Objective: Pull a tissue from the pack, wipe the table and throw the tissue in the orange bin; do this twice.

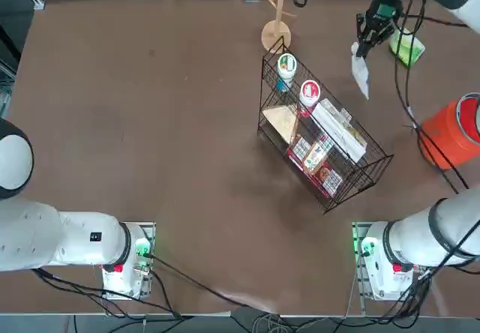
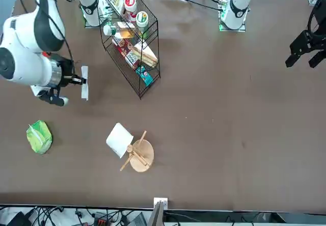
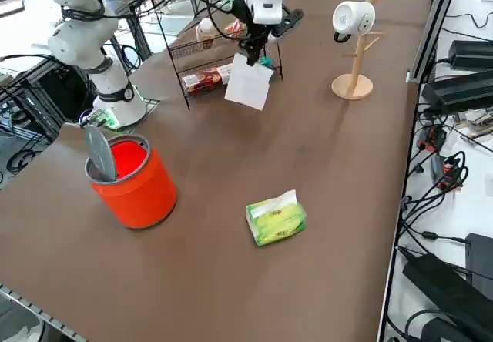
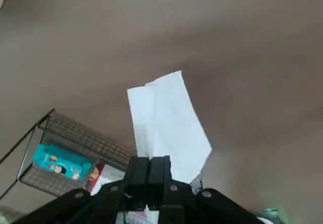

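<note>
Right gripper (image 4: pixel 151 169) clenched on white tissue (image 4: pixel 169 125), held aloft beside wire basket rack (image 1: pixel 324 147), green pack (image 3: pixel 276 219) well apart

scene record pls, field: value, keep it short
right gripper: shut on tissue, raised above the table
tissue: hangs free from the gripper, off the table
pack: on the table, next tissue sticking up
orange bin: upright, lid tipped open
wire rack: holds snacks and bottles, beside the gripper
mug stand: white mug hung on it
</note>
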Robot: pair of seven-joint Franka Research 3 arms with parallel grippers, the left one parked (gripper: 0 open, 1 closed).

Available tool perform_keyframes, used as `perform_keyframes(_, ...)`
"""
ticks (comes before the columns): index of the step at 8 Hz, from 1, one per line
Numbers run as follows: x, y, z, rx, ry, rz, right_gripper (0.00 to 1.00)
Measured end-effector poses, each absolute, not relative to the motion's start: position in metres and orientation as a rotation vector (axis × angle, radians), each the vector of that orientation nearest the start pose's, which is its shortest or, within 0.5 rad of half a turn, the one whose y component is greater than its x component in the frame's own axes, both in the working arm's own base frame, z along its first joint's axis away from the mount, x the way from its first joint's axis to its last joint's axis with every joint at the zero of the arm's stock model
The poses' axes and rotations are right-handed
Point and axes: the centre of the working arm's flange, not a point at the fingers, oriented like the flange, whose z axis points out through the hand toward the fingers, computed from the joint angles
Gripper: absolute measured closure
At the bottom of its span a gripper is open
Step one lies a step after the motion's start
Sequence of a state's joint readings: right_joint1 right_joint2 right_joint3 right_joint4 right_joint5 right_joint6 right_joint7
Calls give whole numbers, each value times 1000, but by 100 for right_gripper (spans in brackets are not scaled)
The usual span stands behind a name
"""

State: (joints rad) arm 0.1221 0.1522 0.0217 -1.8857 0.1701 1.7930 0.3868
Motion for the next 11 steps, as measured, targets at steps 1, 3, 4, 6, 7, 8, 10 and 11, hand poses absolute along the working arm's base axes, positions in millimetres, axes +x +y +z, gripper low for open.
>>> perform_keyframes(1, 547, 103, 393, -2975, 505, 389, 99)
perform_keyframes(3, 516, 113, 355, -2953, 572, 393, 99)
perform_keyframes(4, 505, 119, 337, -2948, 605, 387, 99)
perform_keyframes(6, 486, 134, 311, -2951, 663, 366, 99)
perform_keyframes(7, 476, 137, 298, -2958, 668, 365, 99)
perform_keyframes(8, 467, 139, 286, -2964, 670, 360, 99)
perform_keyframes(10, 454, 145, 262, -2970, 709, 328, 99)
perform_keyframes(11, 449, 149, 250, -2978, 710, 339, 99)
